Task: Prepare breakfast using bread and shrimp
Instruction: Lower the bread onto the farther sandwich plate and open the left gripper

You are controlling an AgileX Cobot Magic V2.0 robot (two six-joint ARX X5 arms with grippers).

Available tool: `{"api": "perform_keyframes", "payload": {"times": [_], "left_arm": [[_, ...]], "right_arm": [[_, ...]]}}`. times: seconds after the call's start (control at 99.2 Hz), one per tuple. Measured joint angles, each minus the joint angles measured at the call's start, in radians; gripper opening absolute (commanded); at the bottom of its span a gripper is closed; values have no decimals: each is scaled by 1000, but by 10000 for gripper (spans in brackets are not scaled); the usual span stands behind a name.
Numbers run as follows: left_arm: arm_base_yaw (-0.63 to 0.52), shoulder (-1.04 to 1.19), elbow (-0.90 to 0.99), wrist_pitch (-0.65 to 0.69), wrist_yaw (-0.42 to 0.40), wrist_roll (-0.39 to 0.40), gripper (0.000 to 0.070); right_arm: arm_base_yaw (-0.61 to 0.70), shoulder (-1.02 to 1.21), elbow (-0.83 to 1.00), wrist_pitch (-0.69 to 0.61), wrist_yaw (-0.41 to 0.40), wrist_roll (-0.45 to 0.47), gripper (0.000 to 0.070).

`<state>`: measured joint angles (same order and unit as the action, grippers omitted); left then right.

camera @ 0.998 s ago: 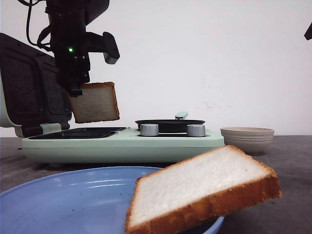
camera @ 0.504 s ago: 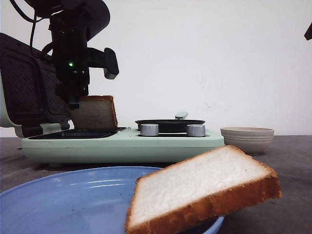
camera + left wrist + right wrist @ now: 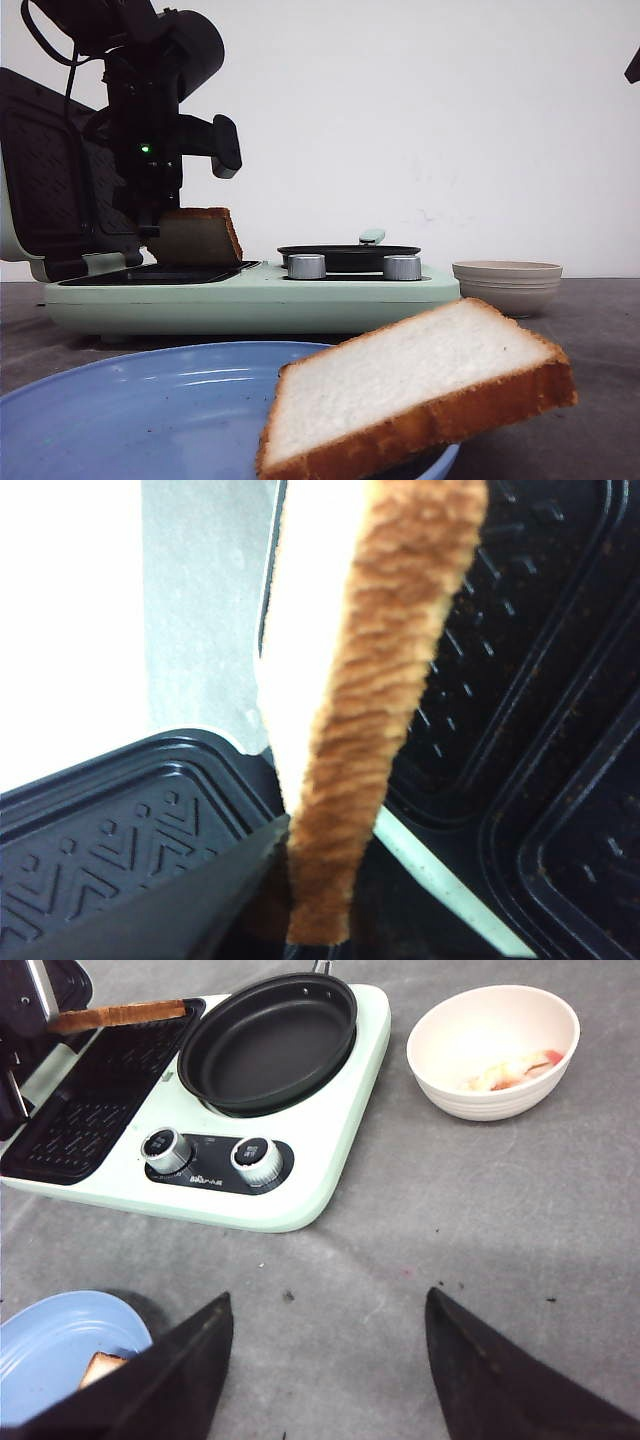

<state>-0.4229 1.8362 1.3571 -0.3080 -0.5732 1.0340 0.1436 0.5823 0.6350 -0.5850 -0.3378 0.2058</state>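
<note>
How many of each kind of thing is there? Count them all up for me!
Bread slices: 2 (one in the left claw, one on the plate)
Blue plate: 1
Beige bowl: 1
Black pan: 1
Green breakfast maker: 1
Silver knobs: 2 ()
Total: 8

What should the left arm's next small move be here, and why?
Probably tip the slice flat onto the black grill plate and open. The left gripper holds it upright on edge, low over the plate, the lid open behind.
</note>
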Motion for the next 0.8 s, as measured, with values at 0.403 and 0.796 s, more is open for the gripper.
{"api": "perform_keyframes", "payload": {"times": [0.403, 0.796], "left_arm": [[1, 0, 0, 7, 30, 0, 384], [1, 0, 0, 5, 31, 0, 570]], "right_arm": [[0, 0, 0, -1, 0, 0, 377], [0, 0, 0, -2, 0, 0, 377]]}}
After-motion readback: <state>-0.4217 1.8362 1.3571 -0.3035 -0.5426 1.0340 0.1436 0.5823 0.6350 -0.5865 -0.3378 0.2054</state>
